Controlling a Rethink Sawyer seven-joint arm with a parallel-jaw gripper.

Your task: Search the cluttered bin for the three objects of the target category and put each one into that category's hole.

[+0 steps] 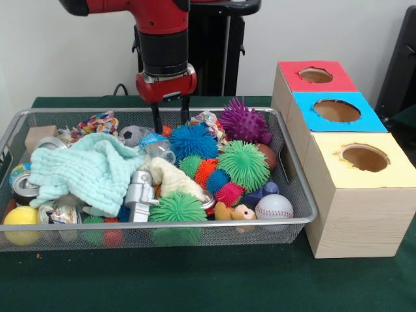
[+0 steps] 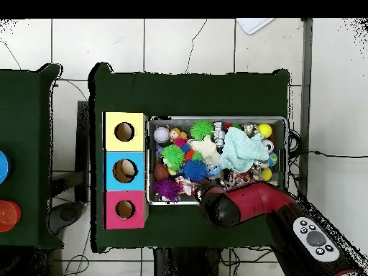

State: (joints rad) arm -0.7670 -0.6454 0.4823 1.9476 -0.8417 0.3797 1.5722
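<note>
Bottle (image 1: 158,147) half-buried — label (blue) partly hidden

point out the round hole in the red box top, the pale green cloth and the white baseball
round hole in the red box top (image 1: 316,75), front view, hole's middle
pale green cloth (image 1: 88,172), front view, its centre fold
white baseball (image 1: 273,207), front view, its face

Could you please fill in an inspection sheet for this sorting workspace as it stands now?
Surface: table covered in dark green cloth.
Job's things: wire bin full; one clear bottle under the gripper; red-topped hole at the box row's far end.
Clutter: spiky balls, mint cloth, baseball, silver toy figure.
Gripper: gripper open, lowered over the bin's far edge.
Cables: black cable behind the bin.
Surroundings: tiled floor; side table with discs.
</note>
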